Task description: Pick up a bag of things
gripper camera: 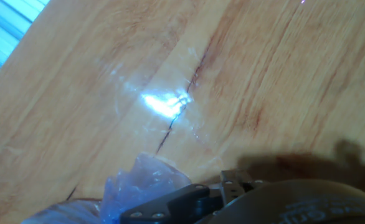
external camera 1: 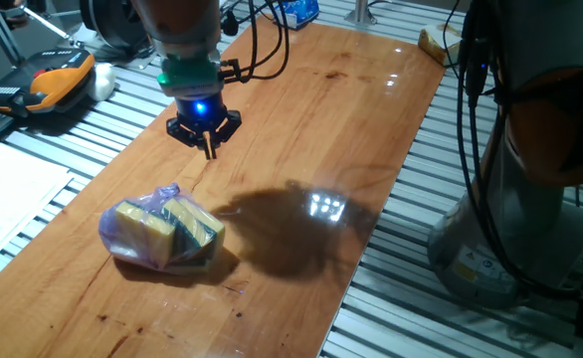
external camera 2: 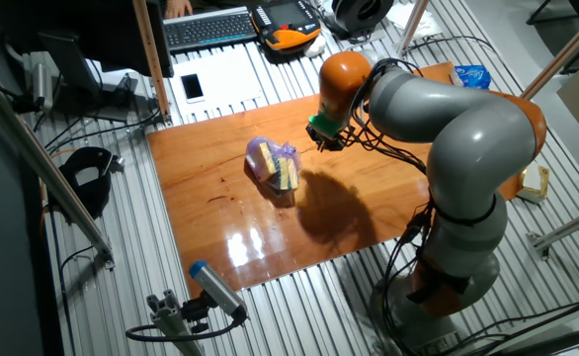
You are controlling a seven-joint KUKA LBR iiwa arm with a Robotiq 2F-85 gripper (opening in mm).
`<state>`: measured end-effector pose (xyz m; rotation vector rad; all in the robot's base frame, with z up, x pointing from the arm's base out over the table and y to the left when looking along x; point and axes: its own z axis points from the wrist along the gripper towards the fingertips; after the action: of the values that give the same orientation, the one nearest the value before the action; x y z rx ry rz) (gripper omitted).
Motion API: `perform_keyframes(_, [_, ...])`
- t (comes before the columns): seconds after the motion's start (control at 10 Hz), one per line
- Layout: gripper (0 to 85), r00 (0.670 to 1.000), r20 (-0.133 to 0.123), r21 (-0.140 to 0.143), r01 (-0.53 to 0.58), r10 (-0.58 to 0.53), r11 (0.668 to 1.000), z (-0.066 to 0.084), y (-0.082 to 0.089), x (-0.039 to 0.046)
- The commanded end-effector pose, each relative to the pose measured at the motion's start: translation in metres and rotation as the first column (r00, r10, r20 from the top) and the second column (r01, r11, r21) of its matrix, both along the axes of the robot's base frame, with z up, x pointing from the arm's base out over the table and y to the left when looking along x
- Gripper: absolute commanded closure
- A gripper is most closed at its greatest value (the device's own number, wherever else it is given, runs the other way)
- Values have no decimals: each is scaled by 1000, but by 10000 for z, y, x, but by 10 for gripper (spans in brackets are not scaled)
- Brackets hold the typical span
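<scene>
The bag [external camera 1: 162, 234] lies on the wooden worktop [external camera 1: 301, 119], apart from the empty pincer [external camera 1: 210, 151] hovering above, its fingers drawn narrow together.

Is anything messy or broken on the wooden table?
Nothing stands out. The bag of sponges lies whole on the wooden board, with nothing spilled around it. The gripper hangs above the board, apart from the bag. The board only shows dark grain streaks and glare from a light.
</scene>
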<state>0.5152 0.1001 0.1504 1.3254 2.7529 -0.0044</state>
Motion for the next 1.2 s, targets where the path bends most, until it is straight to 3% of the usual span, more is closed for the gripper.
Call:
perform_keyframes(0.0, [850, 1000, -7, 14, -8, 8, 1000, -1, -1, 0])
perform_keyframes(0.1, [850, 1000, -17, 10, -14, 14, 1000, -1, -1, 0])
perform_keyframes(0.3, [850, 1000, -12, 27, -12, 13, 1000, -1, -1, 0])
perform_keyframes(0.5, [850, 998, -38, 20, -42, 43, 999, -1, -1, 0])
perform_keyframes(0.7, [850, 994, -75, 92, -76, 83, 993, -1, -1, 0])
perform_keyframes(0.8, [850, 990, -74, 74, -111, 116, 991, -1, -1, 0])
perform_keyframes(1.1, [850, 993, 20, 26, -114, 114, 993, -1, -1, 0])
